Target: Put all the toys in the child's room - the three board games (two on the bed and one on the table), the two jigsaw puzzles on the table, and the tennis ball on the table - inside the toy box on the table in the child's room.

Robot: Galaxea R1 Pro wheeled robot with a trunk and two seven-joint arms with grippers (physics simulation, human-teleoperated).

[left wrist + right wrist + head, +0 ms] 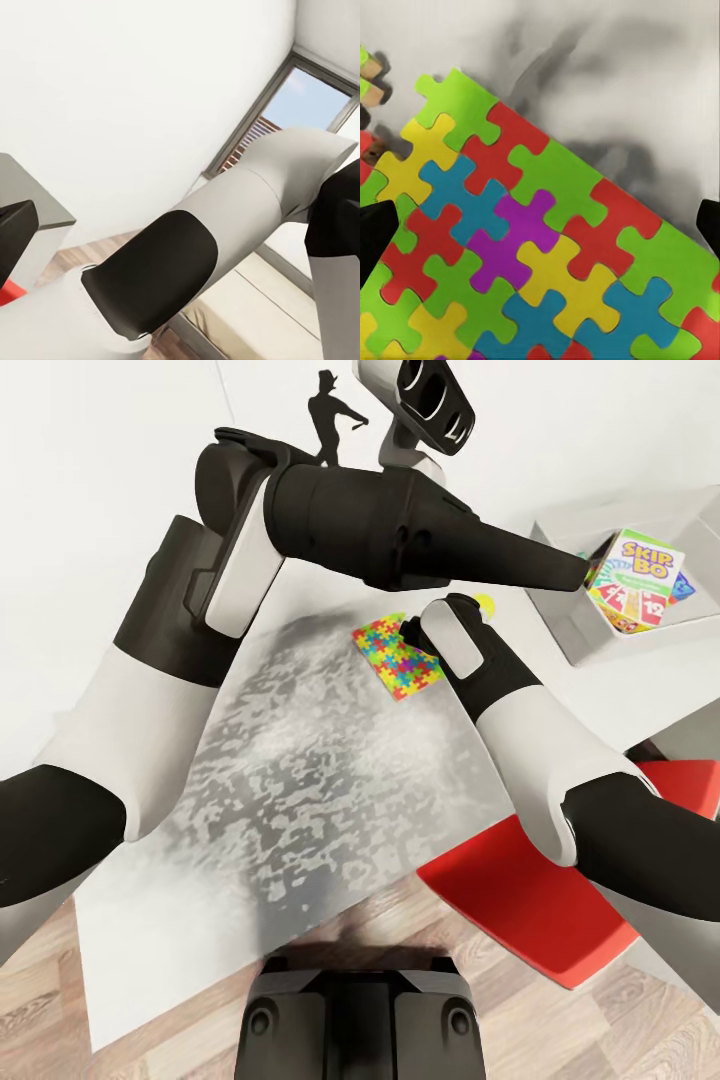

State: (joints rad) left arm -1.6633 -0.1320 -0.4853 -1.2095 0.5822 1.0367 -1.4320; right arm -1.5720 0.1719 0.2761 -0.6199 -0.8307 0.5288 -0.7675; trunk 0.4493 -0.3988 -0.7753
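Note:
A jigsaw puzzle (392,656) of bright interlocking pieces lies flat on the light grey table (300,790). My right gripper (540,225) hangs open just above the puzzle (532,247), one dark fingertip at each side and nothing held. Behind my right wrist a bit of the yellow tennis ball (485,601) peeks out. The toy box (575,628) stands at the right with the SKIP-BO board game (640,575) tilted inside and a blue game box (684,586) behind it. My left gripper (572,572) reaches to the toy box's near rim; its finger (15,240) sits wide, with nothing held.
A red chair (560,890) stands under the table's front right corner. My left forearm crosses above the table's back part. A black silhouette picture (335,415) hangs on the white wall. The left wrist view takes in a window (300,105), the bed (262,307) and my other arm.

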